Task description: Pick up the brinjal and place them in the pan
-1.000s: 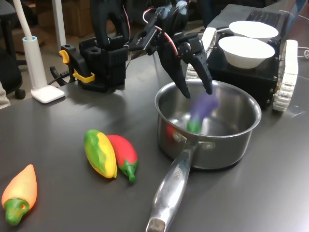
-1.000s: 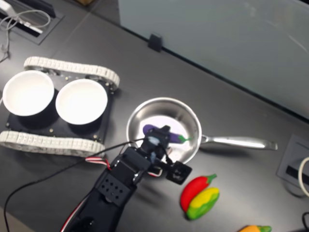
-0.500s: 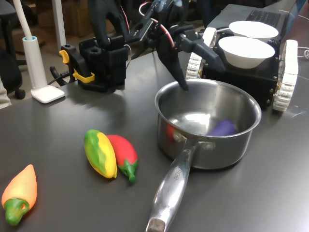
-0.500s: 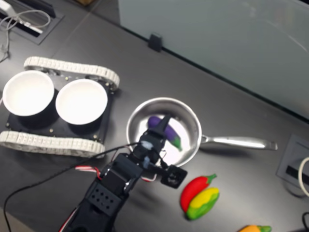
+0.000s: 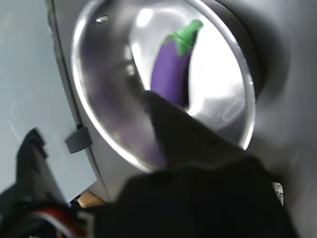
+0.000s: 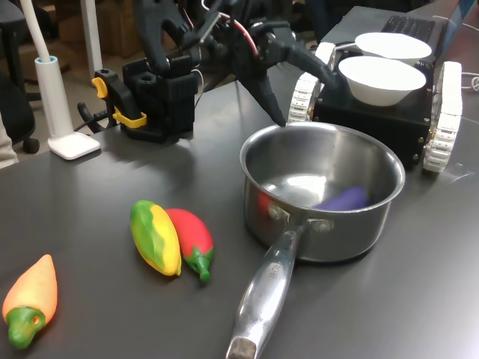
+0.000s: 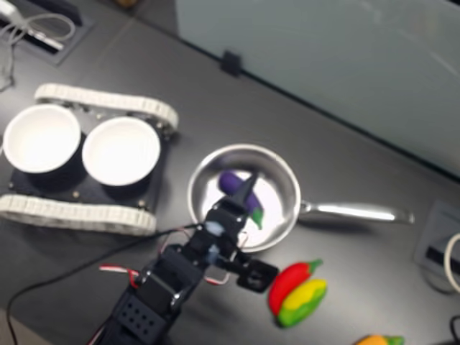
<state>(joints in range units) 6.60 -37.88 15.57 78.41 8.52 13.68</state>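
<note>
Purple brinjal [image 5: 171, 72] lies flat in the pan [image 6: 378, 217], seemingly stem toward its handle; gripper [image 6: 303, 93] open, empty.

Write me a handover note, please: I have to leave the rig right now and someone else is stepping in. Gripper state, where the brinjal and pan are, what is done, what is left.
Gripper: open and empty, raised over the pan's far rim in the first exterior view.
Brinjal: lying on the floor of the pan, free of the fingers; the wrist view shows its green cap and purple body clear of the fingertip.
Pan: upright on the dark table, handle toward the camera in the first exterior view.
Done: brinjal picked and dropped into the pan.
Left: pull the arm back clear. The red toy vegetable and yellow-green one stay on the table.
</note>
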